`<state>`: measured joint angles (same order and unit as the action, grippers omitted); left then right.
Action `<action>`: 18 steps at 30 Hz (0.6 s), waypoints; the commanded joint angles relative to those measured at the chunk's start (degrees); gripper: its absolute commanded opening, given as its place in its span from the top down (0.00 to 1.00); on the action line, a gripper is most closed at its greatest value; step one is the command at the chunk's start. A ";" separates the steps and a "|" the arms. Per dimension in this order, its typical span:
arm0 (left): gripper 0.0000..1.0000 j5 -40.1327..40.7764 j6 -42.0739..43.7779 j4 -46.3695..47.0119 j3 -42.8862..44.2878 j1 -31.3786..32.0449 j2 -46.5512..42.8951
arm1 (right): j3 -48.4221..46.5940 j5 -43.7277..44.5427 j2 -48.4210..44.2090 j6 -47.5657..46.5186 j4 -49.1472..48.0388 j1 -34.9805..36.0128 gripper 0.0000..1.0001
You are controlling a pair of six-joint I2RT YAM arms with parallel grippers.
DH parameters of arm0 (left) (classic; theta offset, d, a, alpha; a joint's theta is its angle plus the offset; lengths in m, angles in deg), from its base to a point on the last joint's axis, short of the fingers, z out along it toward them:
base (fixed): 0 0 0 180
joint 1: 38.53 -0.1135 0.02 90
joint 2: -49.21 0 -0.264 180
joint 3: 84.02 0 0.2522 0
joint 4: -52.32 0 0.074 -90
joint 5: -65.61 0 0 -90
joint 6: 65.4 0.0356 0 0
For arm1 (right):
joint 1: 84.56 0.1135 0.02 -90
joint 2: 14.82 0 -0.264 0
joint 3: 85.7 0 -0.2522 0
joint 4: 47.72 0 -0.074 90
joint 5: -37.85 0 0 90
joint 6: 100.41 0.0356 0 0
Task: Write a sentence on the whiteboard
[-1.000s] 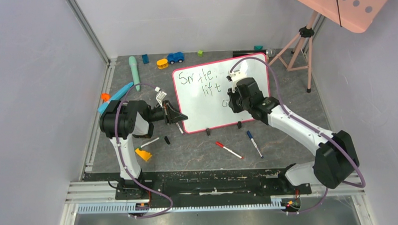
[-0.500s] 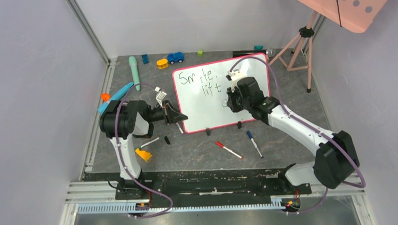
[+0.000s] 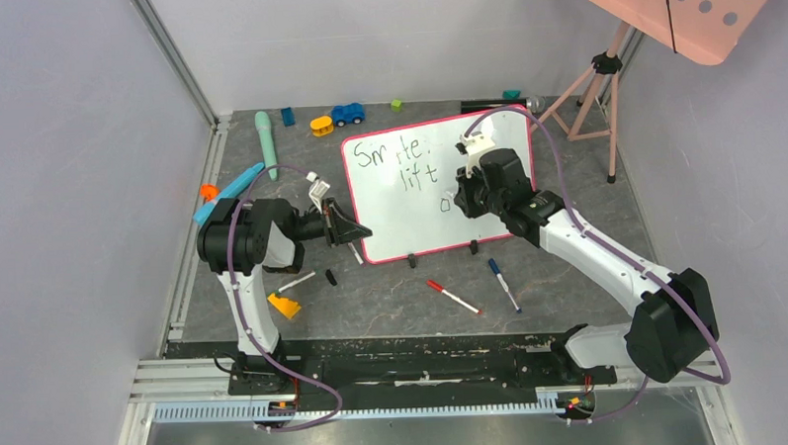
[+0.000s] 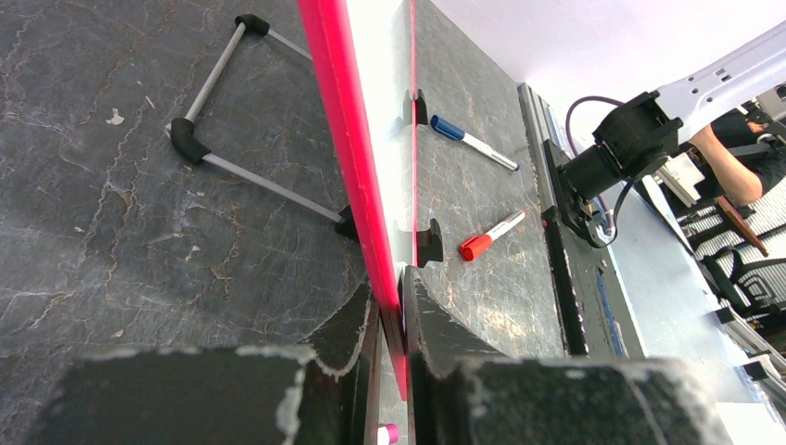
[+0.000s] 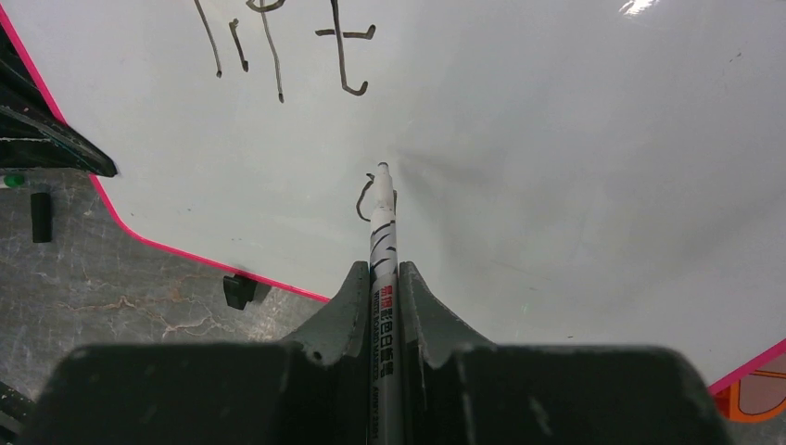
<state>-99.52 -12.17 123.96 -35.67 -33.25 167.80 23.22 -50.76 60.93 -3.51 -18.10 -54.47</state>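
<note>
Overhead view: the whiteboard [image 3: 414, 207] stands propped on its black feet at the middle of the dark marbled tabletop [image 3: 392, 292], between the two arms. The sentence [image 3: 389, 151] runs in black across its upper left: a first line reading roughly "Sm tte.", then "lift" set lower and to the right, and a small closed "o" lower still. A red marker [image 3: 454, 297] and a blue marker [image 3: 504, 284] lie on the tabletop just in front of the board. A blue toy car [image 3: 348, 113] and a yellow piece [image 3: 321, 125] sit near the far edge.

Left wrist view: the left fingers [image 4: 352, 324] are clamped on the board's pink-red frame, which passes edge-on between them. This is only a dark shape at the board's lower left corner when seen from above. This view alone shows the board's back, where a grey rod stand [image 4: 264, 184] with black joints rests on the tabletop.

Right wrist view: the right fingers [image 5: 338, 315] are closed tight on a white-barrelled marker [image 5: 382, 246], which the arm hides in the overhead view. The marker points up the board face, its tip at the glossy surface just beside a small "o", below the strokes of "lift". Whether the tip actually touches cannot be told.
</note>
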 commanded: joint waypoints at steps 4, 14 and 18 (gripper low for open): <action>0.86 -2.15 5.23 3.80 -0.44 0.47 0.86 | -0.96 1.66 -0.10 -1.12 -0.28 -0.32 1.00; 0.86 -2.13 5.27 3.87 -0.46 0.50 0.93 | 0.02 2.31 1.02 -1.25 -1.06 -0.32 1.00; 0.86 -2.15 5.25 3.80 -0.47 0.54 0.94 | 0.02 1.88 1.60 -1.19 -1.42 -0.36 1.00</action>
<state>-99.52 -12.17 123.96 -35.67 -33.25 167.80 23.24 -49.28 61.80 -4.04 -17.60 -54.58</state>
